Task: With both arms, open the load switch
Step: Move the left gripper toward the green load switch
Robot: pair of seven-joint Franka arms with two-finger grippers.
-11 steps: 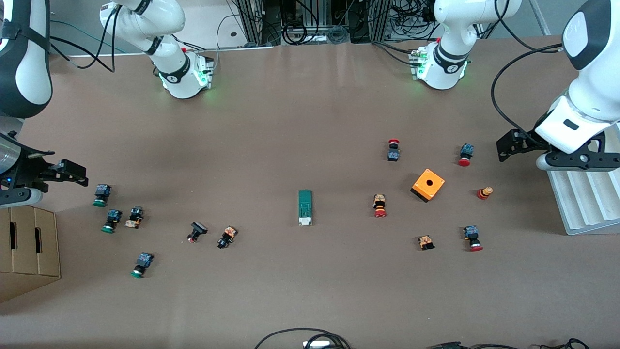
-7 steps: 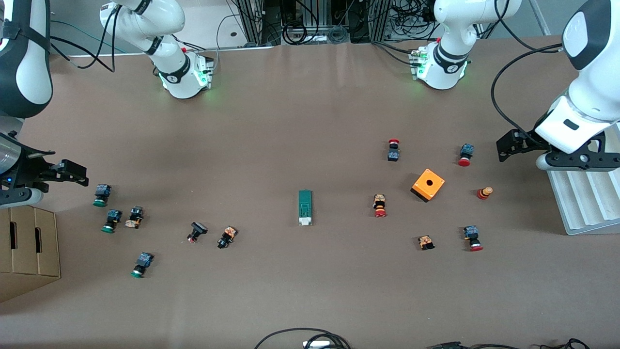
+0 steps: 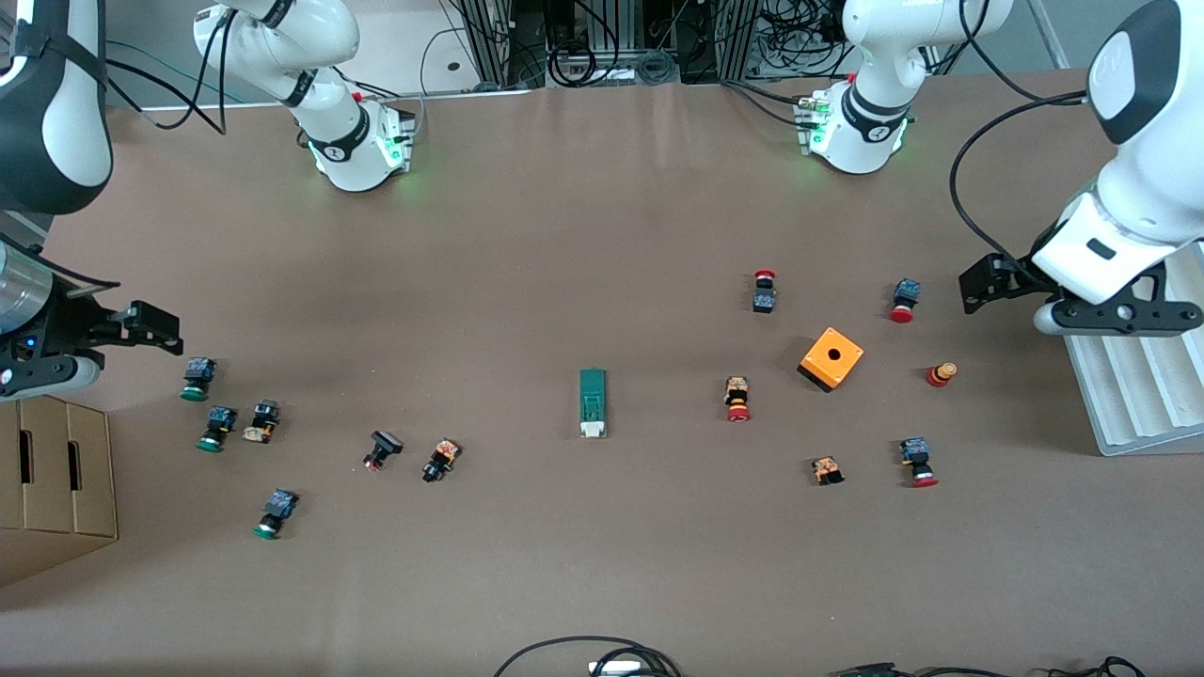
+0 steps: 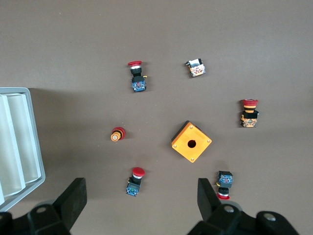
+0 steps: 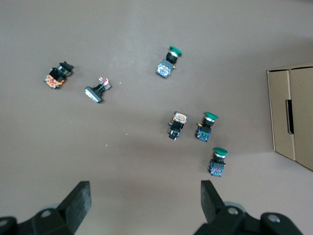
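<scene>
The load switch (image 3: 593, 402), a narrow green block with a white end piece, lies flat near the middle of the table, its white end toward the front camera. It shows in neither wrist view. My left gripper (image 3: 1115, 318) hangs over the table by the white tray at the left arm's end. It is open (image 4: 142, 195) and holds nothing, above a red-capped button (image 4: 135, 180). My right gripper (image 3: 38, 371) hovers at the right arm's end by the cardboard box. It is open (image 5: 145, 196) over bare table. Both are well apart from the switch.
An orange box with a hole (image 3: 831, 358) and several red-capped buttons (image 3: 737, 399) lie toward the left arm's end. Several green-capped buttons (image 3: 196, 378) lie toward the right arm's end. A white ribbed tray (image 3: 1129, 395) and a cardboard box (image 3: 56, 470) stand at the table's ends.
My right arm has shifted slightly, its hand drifting a little toward the bases and the table's middle. The load switch and the buttons have not moved.
</scene>
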